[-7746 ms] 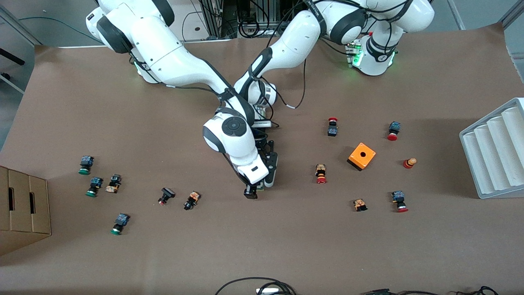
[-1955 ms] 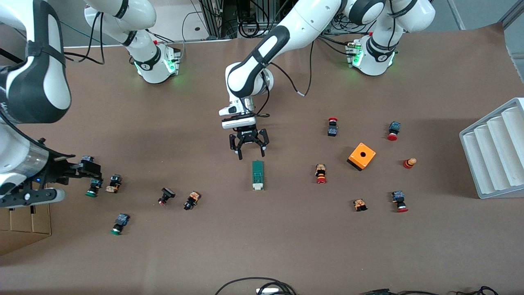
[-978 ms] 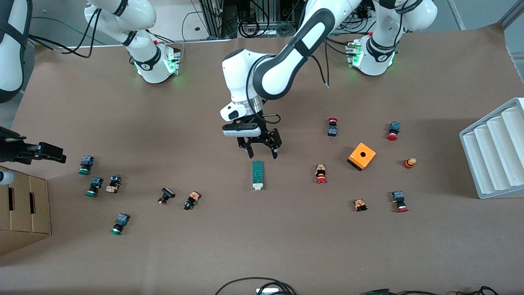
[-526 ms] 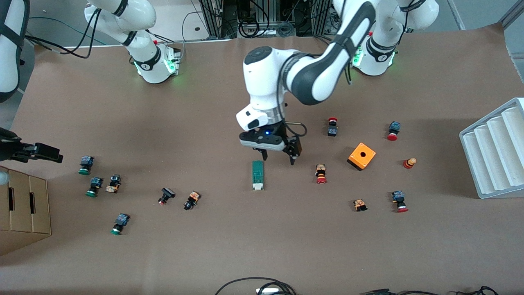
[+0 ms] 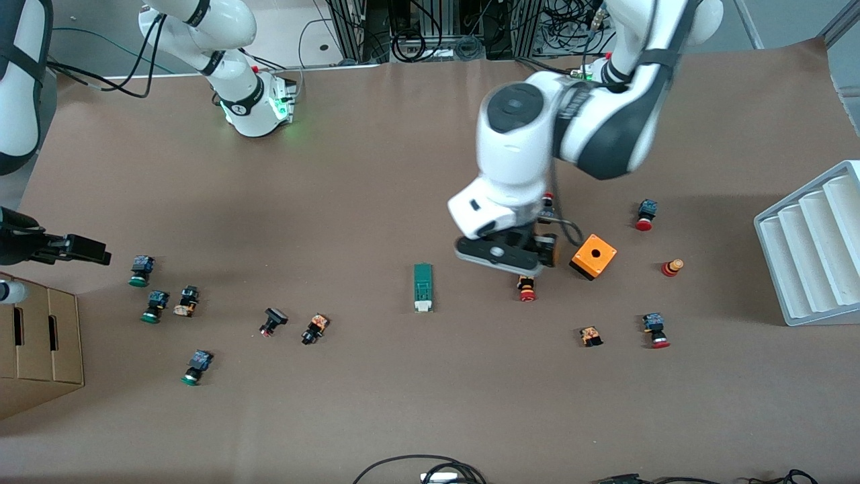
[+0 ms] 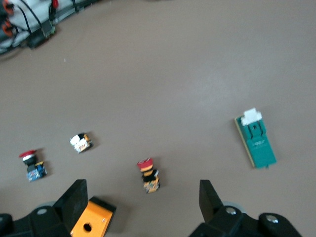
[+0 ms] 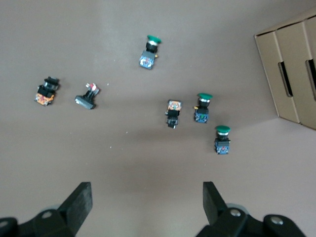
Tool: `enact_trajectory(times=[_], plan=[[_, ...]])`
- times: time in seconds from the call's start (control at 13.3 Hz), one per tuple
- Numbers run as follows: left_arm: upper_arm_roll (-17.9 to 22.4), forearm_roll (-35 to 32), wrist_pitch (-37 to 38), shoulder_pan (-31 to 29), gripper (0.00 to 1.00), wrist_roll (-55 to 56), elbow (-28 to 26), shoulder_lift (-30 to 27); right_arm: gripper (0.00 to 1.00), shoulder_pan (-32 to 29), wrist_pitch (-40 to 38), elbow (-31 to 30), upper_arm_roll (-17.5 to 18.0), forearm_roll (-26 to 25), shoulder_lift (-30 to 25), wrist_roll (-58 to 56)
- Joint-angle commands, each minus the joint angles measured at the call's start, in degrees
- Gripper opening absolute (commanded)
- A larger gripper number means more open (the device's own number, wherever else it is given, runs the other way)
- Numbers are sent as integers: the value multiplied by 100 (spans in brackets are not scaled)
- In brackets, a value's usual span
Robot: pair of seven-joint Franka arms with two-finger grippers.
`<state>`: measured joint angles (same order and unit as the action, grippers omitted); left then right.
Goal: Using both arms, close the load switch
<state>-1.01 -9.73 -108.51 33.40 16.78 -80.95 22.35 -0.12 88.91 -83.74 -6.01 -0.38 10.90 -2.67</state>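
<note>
The left pincer (image 6: 140, 207) hangs with its 2 black fingers (image 6: 74, 197) spread apart and empty, over a small red-capped push-button (image 5: 527, 290) and just beside the orange box with a round hole (image 5: 594, 256). The load switch, a narrow green rectangular block with a white sliding end (image 5: 422, 288), lies alone on the brown surface (image 5: 403, 403), near that pincer toward the right arm's end. The right pincer (image 7: 145, 205), also spread and empty, waits over green-capped buttons (image 7: 202, 108) beside a cardboard box (image 5: 33, 343).

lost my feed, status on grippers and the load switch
Left gripper open, up over a red-capped button beside the orange box. Right gripper open, over the green-capped buttons. Load switch lies free, nothing on it.
</note>
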Motion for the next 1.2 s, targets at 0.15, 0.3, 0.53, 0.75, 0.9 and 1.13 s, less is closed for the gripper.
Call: enact_trajectory(times=[0.15, 0.3, 0.53, 0.75, 0.9, 1.13], plan=[[-66, 683, 980, -799, 100, -1017, 290, -143, 100, -295, 82, -880, 372, 135, -808, 30], [-57, 700, 1113, -1010, 100, -1246, 290, -248, 100, -278, 258, -1047, 373, 144, -914, 109], [-57, 788, 1253, -1423, 100, -1387, 290, -319, 100, -234, 302, -1039, 373, 144, -967, 660], [-57, 736, 1568, -1802, 100, -1387, 272, -433, 100, -190, 233, -943, 381, 153, -915, 689], [-48, 674, 1824, -1985, 100, -1405, 246, -477, 100, -199, 136, -899, 381, 144, -880, 506], [-4, 691, 1922, -2109, 100, -1361, 238, -512, 100, -225, 135, -872, 355, 153, -862, 390]])
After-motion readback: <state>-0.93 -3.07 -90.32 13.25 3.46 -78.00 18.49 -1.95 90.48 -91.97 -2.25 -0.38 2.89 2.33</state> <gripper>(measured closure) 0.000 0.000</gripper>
